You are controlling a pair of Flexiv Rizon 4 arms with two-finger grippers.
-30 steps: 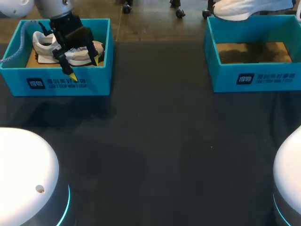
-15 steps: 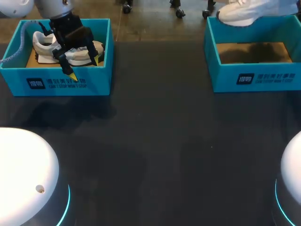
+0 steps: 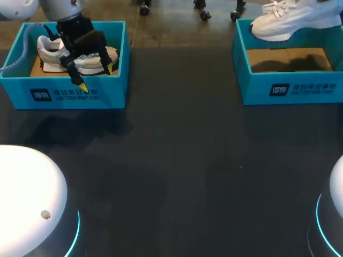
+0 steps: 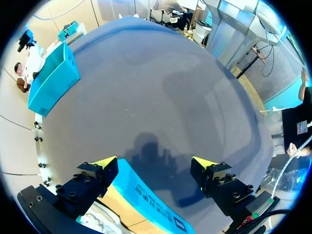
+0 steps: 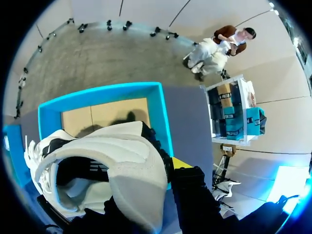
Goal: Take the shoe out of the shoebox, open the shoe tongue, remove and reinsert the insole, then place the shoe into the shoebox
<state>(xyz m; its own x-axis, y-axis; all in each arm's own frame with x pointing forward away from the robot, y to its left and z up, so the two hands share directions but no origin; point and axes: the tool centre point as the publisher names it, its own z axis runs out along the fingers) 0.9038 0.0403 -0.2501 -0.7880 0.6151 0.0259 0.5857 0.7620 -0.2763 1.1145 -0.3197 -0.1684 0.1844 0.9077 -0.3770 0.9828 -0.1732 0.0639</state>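
Far left corner of the desk: left shoebox, teal, with boxed shoe resting on its sole inside. Above the near wall, left jaws spread wide on the left arm, gripping nothing, yellow fingertips well apart. Far right corner: right shoebox, brown cardboard floor showing. Above its far side, lifted shoe, white, clamped at the heel end in the right jaws. On each box front, dark label with white logo and print.
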